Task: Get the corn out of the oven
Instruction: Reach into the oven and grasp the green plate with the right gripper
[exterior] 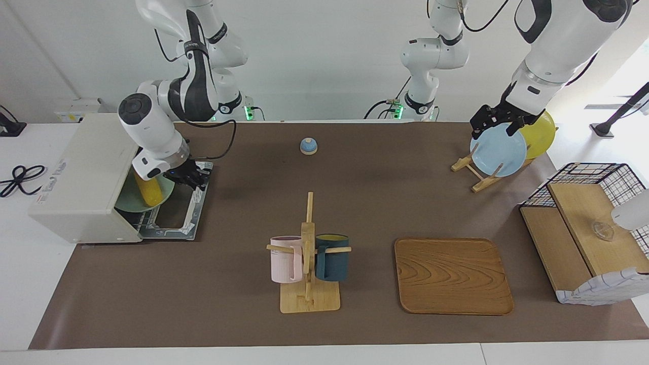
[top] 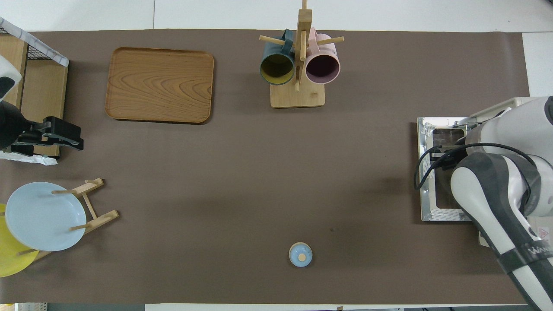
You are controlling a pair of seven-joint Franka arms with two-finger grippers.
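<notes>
So the oven [exterior: 83, 175] sits at the right arm's end of the table with its door [exterior: 175, 215] dropped flat open onto the brown mat. Inside, the corn [exterior: 149, 195] lies on a pale green plate [exterior: 131, 203], right at the mouth of the oven and poking out a bit toward the door. It hasn't been taken out.

The right gripper [exterior: 190, 177] hangs over the open door, just in front of the oven's opening, close to the corn but not on it as far as I can see. Honestly can't tell whether its fingers are apart or together, they're just a dark clump from the facing side, and from overhead the arm covers them completely.

The left gripper [exterior: 494, 124] is way over at the other end, waiting above the dish rack [exterior: 476, 175] that holds a blue plate [exterior: 499, 152] and a yellow plate [exterior: 542, 132]. Its fingers stand wide apart and there's nothing in them.

Other stuff on the mat: a little blue bell [exterior: 308, 146] close to the robots, a mug stand [exterior: 308, 263] with a pink mug [exterior: 285, 259] and a dark teal mug [exterior: 332, 257], a wooden tray [exterior: 452, 276] beside that, and a wire basket [exterior: 590, 238] at the left arm's end.
</notes>
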